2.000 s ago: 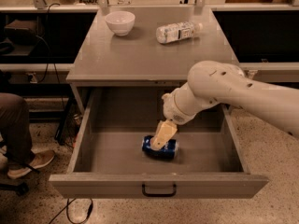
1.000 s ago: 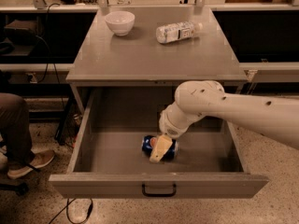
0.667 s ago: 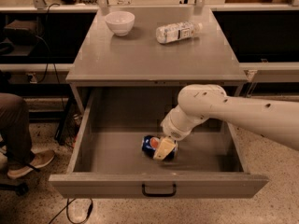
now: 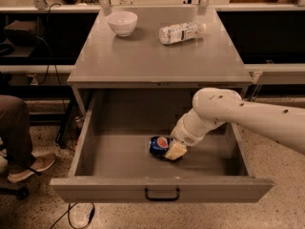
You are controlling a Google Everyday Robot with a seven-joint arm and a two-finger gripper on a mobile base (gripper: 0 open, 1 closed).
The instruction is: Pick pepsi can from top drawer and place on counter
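The gripper (image 4: 175, 150), clamped or not I cannot tell, touches the small blue pepsi can (image 4: 158, 145) beside it in the shallow grey metal top drawer (image 4: 105, 190).

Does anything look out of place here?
Two things lie on their sides: the pepsi can in the top drawer, with the gripper at it, and the clear bottle on the counter. Nothing looks spilled.

Soft overhead light; dim shadow around gripper (image 4: 175, 150) inside top drawer (image 4: 95, 189).

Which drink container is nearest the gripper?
The small blue pepsi can, in the grey metal top drawer beside the gripper; the clear plastic bottle lies on the grey counter.
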